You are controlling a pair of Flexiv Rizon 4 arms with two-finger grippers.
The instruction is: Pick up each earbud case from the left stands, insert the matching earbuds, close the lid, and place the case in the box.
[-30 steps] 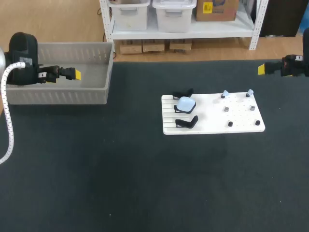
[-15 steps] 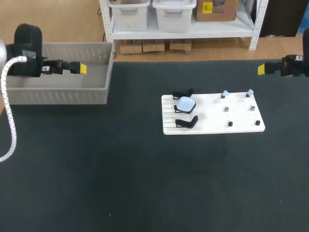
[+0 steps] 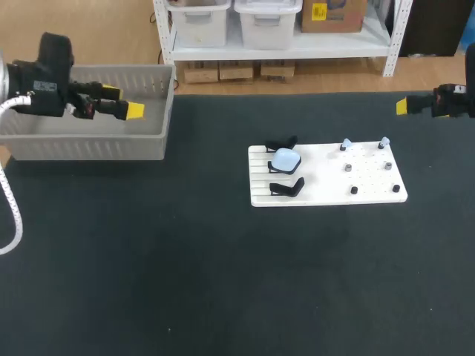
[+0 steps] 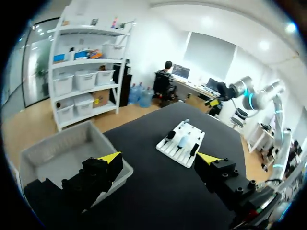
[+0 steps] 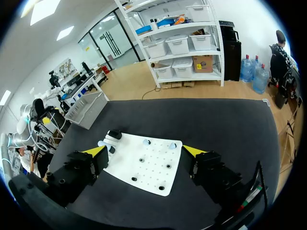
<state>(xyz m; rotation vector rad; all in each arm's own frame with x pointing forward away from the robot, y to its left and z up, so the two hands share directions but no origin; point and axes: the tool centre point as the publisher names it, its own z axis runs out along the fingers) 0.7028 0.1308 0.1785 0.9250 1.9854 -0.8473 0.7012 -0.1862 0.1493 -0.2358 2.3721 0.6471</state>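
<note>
A pale blue earbud case (image 3: 286, 158) sits between two black stands (image 3: 280, 142) on the left end of a white board (image 3: 326, 194). Two small pale earbuds (image 3: 346, 143) stand on pegs at the board's far right part. My left gripper (image 3: 123, 101) hangs open and empty over the right part of the grey box (image 3: 89, 148), well left of the board. My right gripper (image 3: 404, 106) is open and empty near the table's far right edge. In the left wrist view, the left gripper (image 4: 158, 158) faces the board (image 4: 175, 152). In the right wrist view, the right gripper (image 5: 144, 151) faces the board (image 5: 144, 167) and the case (image 5: 103, 143).
Several dark empty pegs (image 3: 354, 190) dot the board's right half. The grey box (image 5: 88, 109) stands at the table's far left corner. Dark table surface (image 3: 223, 282) spreads in front of the board and box.
My left gripper has moved to the right over the box, towards its right wall. The right arm and the things on the board have not moved.
</note>
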